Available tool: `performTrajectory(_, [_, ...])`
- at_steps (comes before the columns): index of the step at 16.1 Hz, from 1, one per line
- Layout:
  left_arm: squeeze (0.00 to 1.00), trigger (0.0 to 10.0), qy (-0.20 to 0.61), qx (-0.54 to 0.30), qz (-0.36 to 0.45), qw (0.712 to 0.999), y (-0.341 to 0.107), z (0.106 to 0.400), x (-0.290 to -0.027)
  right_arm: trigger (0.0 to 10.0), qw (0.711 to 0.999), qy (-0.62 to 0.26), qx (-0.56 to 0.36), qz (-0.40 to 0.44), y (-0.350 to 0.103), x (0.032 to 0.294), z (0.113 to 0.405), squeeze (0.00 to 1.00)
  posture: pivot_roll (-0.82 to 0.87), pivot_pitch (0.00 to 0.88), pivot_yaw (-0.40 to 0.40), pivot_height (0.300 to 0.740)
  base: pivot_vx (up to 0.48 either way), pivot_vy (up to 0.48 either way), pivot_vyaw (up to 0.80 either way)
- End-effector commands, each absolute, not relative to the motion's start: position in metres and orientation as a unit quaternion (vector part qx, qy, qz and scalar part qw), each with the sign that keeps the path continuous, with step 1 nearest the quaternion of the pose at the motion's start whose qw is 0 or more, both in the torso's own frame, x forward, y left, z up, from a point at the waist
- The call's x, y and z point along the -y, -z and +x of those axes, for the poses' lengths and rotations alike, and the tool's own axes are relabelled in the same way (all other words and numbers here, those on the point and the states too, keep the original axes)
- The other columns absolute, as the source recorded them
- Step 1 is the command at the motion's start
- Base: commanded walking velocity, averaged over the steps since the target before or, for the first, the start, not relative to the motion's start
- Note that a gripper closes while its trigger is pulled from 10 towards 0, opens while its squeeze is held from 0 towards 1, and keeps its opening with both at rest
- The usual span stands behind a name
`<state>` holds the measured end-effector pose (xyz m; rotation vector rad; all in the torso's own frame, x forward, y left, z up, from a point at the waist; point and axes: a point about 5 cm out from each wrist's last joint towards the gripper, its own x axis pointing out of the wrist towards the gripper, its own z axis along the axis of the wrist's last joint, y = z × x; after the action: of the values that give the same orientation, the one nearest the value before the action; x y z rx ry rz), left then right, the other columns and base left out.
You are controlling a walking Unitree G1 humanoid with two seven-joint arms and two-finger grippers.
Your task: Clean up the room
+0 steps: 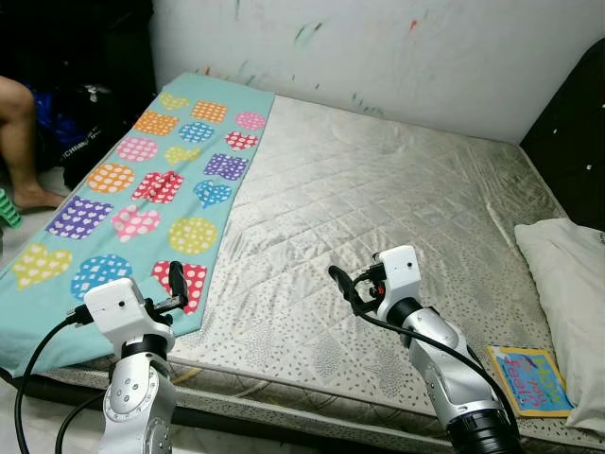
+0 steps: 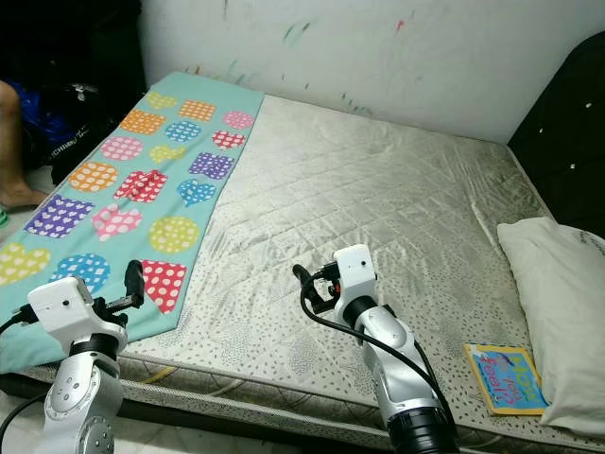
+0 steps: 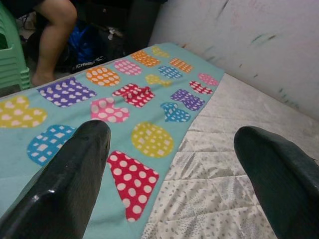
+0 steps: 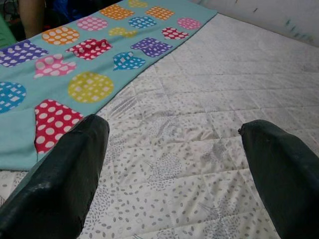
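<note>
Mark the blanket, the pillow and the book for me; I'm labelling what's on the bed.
blanket (image 1: 142, 203): left eye view, its patterned middle.
pillow (image 1: 567, 274): left eye view, its white top.
book (image 1: 530, 380): left eye view, its cover.

head stereo pair looks forward and down from the side of the mattress (image 1: 378, 189); the right eye's framing sits slightly shifted. left wrist camera, low and close, faces along its fingers (image 3: 65, 184) over the teal blanket (image 3: 99, 99). right wrist camera faces across the quilting. all four share the blanket edge at frame left.
</note>
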<state>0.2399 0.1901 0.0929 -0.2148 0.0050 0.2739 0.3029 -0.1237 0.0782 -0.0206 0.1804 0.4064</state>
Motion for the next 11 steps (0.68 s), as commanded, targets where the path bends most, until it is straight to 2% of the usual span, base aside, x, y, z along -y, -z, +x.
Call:
performTrajectory(1, [0.0, 10.0, -0.022, -0.005, -0.087, 0.996, -0.1, 0.287, -0.158, 10.0, 0.996, -0.092, -0.018, 0.005, -0.095, 0.151, 0.308, 0.0, -0.27, 0.0, 0.148, 0.74, 0.0, 0.0, 0.0])
performTrajectory(2, [0.0, 10.0, 0.016, -0.005, -0.077, 0.997, -0.106, 0.304, -0.148, 10.0, 0.998, -0.06, 0.004, 0.011, -0.101, 0.158, 0.308, 0.0, -0.26, 0.0, 0.135, 0.74, 0.0, 0.0, 0.0])
performTrajectory(6, [0.0, 10.0, -0.033, -0.002, -0.079, 0.996, -0.102, 0.291, -0.166, 10.0, 0.994, -0.109, -0.001, 0.007, -0.103, 0.142, 0.316, 0.0, -0.18, 0.0, 0.05, 0.74, 0.0, 0.0, 0.0])
performTrajectory(11, [0.0, 10.0, -0.017, 0.006, -0.075, 0.997, -0.103, 0.298, -0.16, 10.0, 0.996, -0.084, 0.005, 0.005, -0.101, 0.149, 0.312, 0.0, -0.19, 0.0, 0.063, 0.74, 0.0, 0.0, 0.0])
